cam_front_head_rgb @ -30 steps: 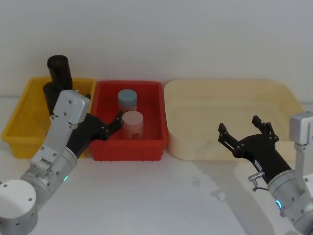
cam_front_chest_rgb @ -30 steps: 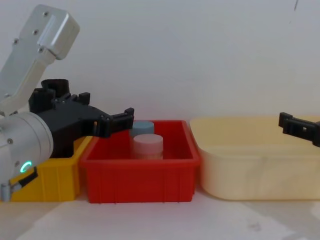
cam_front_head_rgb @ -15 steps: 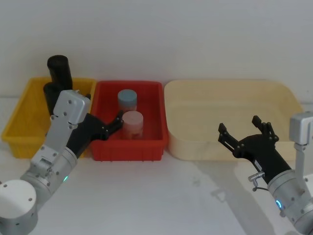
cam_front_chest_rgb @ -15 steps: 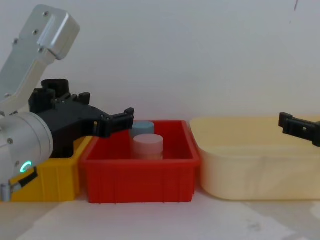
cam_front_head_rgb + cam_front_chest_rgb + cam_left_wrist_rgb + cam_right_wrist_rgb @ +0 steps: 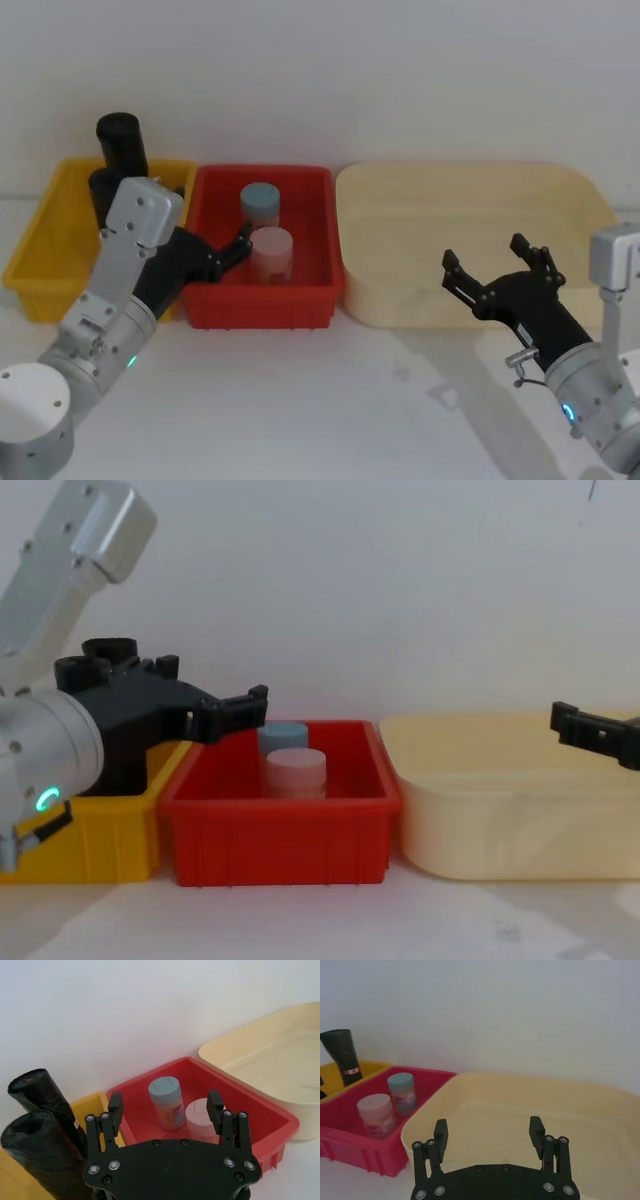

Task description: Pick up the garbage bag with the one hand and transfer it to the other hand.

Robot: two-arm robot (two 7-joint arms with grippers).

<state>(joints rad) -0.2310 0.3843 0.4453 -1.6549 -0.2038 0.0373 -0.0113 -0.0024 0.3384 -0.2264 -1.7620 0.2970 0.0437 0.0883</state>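
Left wrist view: the left gripper [image 5: 165, 1104], black and two-fingered on the green-lit silver-grey arm, is spread wide w/ nothing btwn its fingers. Just past it, two tall black cylindrical rolls of plastic stand in the yellow plastic bin [image 5: 30, 295]. These are the near garbage bag roll [image 5: 40, 1160] and, behind it, the far garbage bag roll [image 5: 42, 1096] w/ a small red-and-white label band. Neither is touched. Both sit off to one side of the spread fingers, which instead frame the pink-capped jar [image 5: 200, 1120] and blue-capped jar [image 5: 167, 1102] in the red plastic bin [image 5: 270, 1120].

Head view: the left gripper hovers over the yellow/red bin boundary, approx 9 o'clk on the table, w/ the rolls approx 11 o'clk from it. The right gripper [image 5: 490, 255], slim and black on the blue-lit arm, is at approx 4 o'clk. It's released, empty, and over the near edge of the cream plastic tub [image 5: 470, 175], which sits at 1–2 o'clk.

Change vs 1 s ago: the left gripper has risen a bit and pulled slightly toward the yellow bin. In the chest view its fingertip sits higher against the wall. The right gripper has nudged a touch toward centre. Rolls and jars haven't moved.

Meaning, prob.: still the approach, pick not begun. The left gripper looks to be re-aiming from the jars toward a roll, and the handover is a long way off.
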